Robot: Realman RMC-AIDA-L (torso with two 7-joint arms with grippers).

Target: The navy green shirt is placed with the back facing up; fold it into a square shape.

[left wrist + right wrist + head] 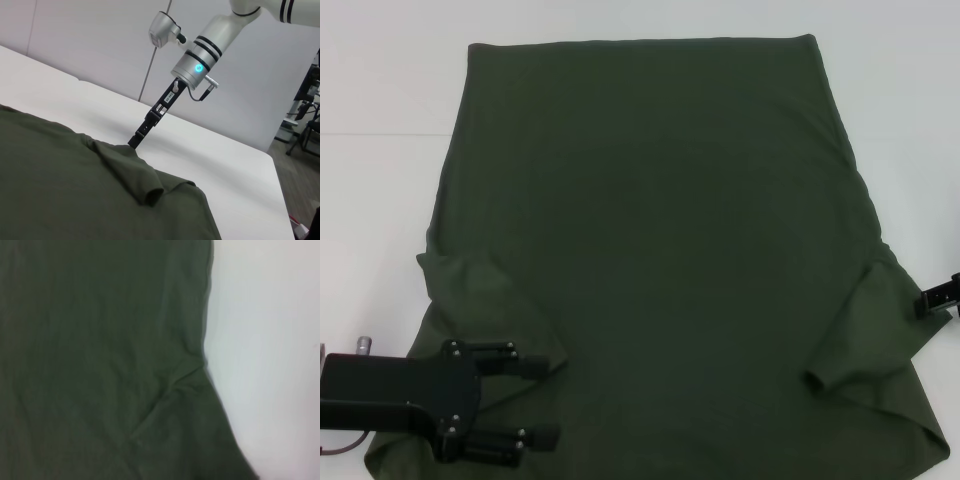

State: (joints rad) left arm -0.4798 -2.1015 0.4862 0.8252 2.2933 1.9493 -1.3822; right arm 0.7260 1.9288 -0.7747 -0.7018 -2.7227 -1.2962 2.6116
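Observation:
The navy green shirt [660, 230] lies spread flat on the white table [380, 180], hem at the far end and both short sleeves toward me. My left gripper [545, 400] hovers open over the near left sleeve, with its two black fingers [535, 364] apart. My right gripper [926, 300] shows only partly at the right edge, at the right sleeve's outer rim. In the left wrist view the right gripper [134, 143] meets the shirt [60, 180] where the sleeve cloth rises to a peak at its tip. The right wrist view shows only shirt [100, 360] beside bare table [270, 340].
White table [215, 150] surrounds the shirt on all sides. Beyond the table's far side stand pale wall panels [90, 45], and dark equipment [305, 110] on the floor past the table's end.

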